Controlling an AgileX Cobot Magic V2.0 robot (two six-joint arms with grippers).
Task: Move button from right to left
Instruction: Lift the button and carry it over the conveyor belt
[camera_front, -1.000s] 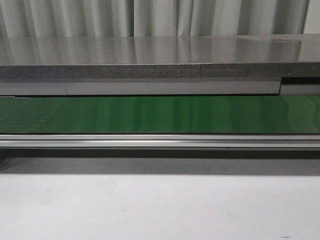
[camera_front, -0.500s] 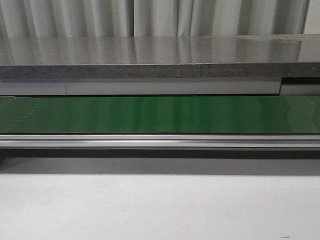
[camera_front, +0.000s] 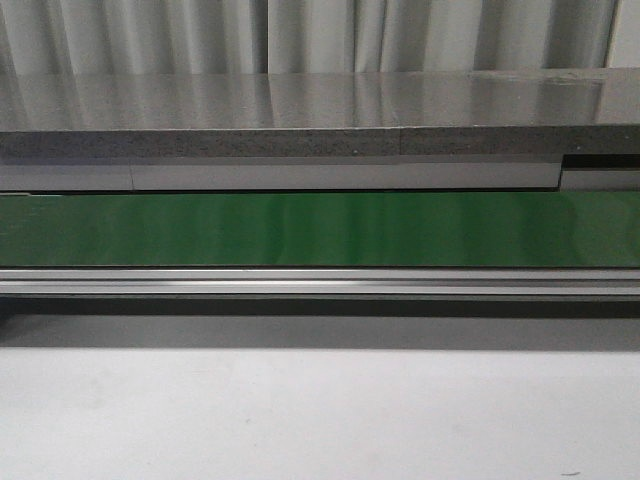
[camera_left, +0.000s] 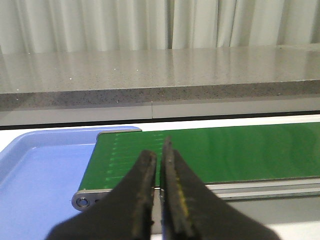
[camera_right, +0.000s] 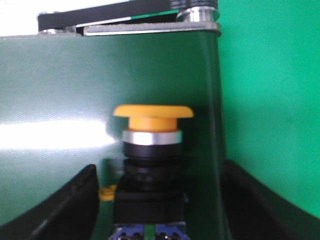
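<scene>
Front view first: no arm, no end effector, no button anywhere in shot. Just a long green conveyor belt (camera_front: 320, 228) running side to side, a silver rail (camera_front: 320, 283) along its near edge, a grey speckled counter (camera_front: 300, 143) behind it, pale curtains (camera_front: 320, 35) at the back, and a plain light surface (camera_front: 320, 415) in the foreground.

Over to the left wrist view: left end effector (camera_left: 160, 200) low in frame, dark fingers pressed almost together with only a hairline gap, gripping nothing. Beyond the tips, the end of the green belt with its roller, and a light blue tray (camera_left: 35, 185) sitting just beside that belt end. Same speckled counter and curtains behind. No button here either.

Now the right wrist view, and there it is: the button (camera_right: 151, 165), lying on its side on the dark green belt, squarely between the two fingers of the right end effector (camera_right: 155, 200). Fingers spread wide, one dark pad (camera_right: 55, 210) on each flank, both clear of the button with belt showing in the gaps. Yellow-orange mushroom cap at one end, bright metal ring next to it, black collar and blocky black body beyond, a small yellow tab at one side, bluish terminals at the base. Slightly soft focus. Belt edge and roller end behind, brighter green area alongside.
</scene>
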